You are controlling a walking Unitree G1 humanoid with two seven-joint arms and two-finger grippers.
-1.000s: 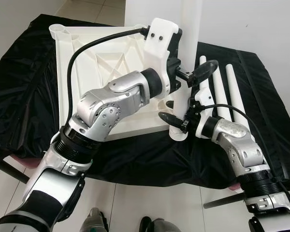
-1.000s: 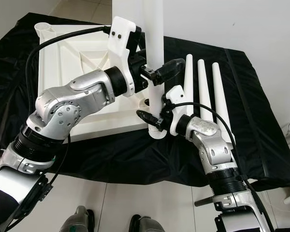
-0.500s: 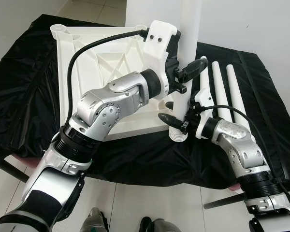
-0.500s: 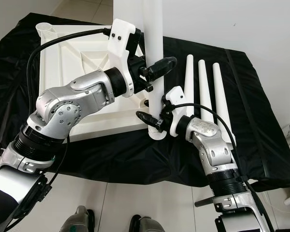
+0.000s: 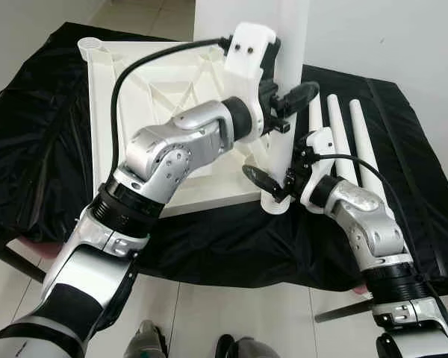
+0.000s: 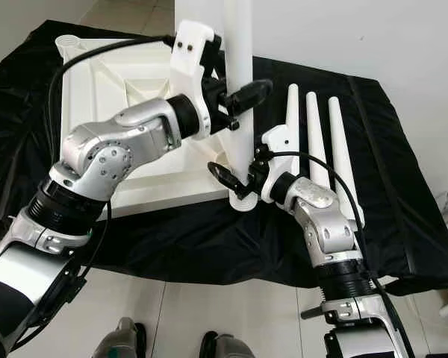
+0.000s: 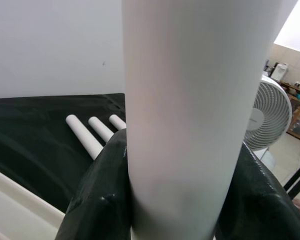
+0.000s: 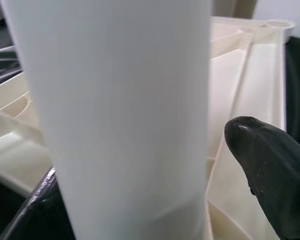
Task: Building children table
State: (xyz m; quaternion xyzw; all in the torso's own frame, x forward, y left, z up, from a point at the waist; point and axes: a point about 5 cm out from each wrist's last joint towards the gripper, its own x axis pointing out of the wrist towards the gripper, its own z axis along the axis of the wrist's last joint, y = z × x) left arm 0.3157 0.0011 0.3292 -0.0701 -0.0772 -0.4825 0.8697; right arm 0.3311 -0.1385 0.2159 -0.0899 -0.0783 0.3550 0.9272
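At the centre of the frame we see a white table leg (image 5: 287,97) standing upright, its long axis running nearly straight up out of the top edge, its ribbed lower end sitting at the near right corner of the upturned white tabletop (image 5: 134,89). The tabletop lies underside up on a worktop draped in black cloth (image 5: 45,142), its ribs showing, with a round leg socket (image 5: 90,47) at its far left corner in the upper left of the frame.

Our left gripper (image 5: 284,104) reaches in from the lower left, the silver arm bent at the elbow and the wrist turned towards the leg; its jaws are clamped on the leg partway up, and in the left wrist view a black finger (image 7: 102,200) presses against each side of the white tube. Our right gripper (image 5: 272,183) comes in from the lower right with the forearm angled up and inward, open around the leg low down, just above its ribbed end; its jaws sit on either side of the tube, one finger (image 8: 270,165) close beside it in the right wrist view.

Three more white legs (image 5: 336,134) lie side by side on the cloth at the right, pointing away from us, just behind the right wrist.
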